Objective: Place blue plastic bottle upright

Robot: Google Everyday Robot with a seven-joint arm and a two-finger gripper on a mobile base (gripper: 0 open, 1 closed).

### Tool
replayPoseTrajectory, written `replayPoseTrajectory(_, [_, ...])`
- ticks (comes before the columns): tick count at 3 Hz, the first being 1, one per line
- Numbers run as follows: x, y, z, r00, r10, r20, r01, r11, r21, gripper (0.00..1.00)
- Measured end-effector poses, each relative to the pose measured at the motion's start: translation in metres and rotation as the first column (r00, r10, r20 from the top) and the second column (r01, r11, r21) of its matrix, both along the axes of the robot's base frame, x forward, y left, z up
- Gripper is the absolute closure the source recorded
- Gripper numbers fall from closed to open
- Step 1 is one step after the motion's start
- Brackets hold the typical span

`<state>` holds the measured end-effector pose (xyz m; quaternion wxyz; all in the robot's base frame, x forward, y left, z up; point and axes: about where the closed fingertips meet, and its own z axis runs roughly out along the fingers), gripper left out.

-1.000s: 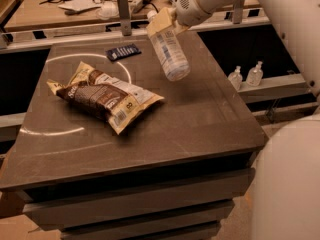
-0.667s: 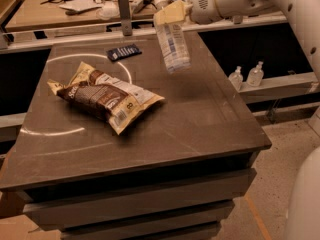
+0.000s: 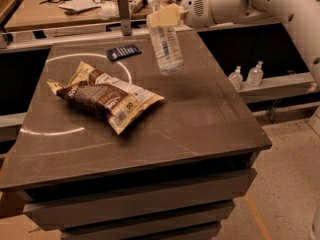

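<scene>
The blue plastic bottle (image 3: 166, 49) is a clear, pale ribbed bottle with a whitish label. It hangs nearly upright above the back of the dark table (image 3: 200, 119), cap end up and base down, clear of the surface. My gripper (image 3: 162, 15) is shut on the bottle's upper part, with cream fingers (image 3: 167, 16) clamped just below the neck. The white arm reaches in from the upper right.
A brown-and-yellow snack bag (image 3: 105, 95) lies left of centre on the table. A small dark flat object (image 3: 123, 51) lies at the back. Two tiny pump bottles (image 3: 246, 75) stand on a ledge to the right. A cluttered workbench (image 3: 75, 6) runs behind.
The bottle has swung from a tilt to nearly vertical, and the gripper with it has shifted slightly back. The arm has pulled off to the right.
</scene>
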<state>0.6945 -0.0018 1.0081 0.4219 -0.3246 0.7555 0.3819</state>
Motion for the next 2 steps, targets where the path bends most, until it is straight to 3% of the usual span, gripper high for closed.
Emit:
replayPoseTrajectory(1, [0.0094, -0.0084, -0.0144, 0.9972, -0.047, 0.058, 0.043, 0.997, 0.066, 1.00])
replayPoseTrajectory(2, [0.0129, -0.0083, -0.0176, 0.9840, -0.023, 0.177, -0.003, 0.989, 0.147, 1.00])
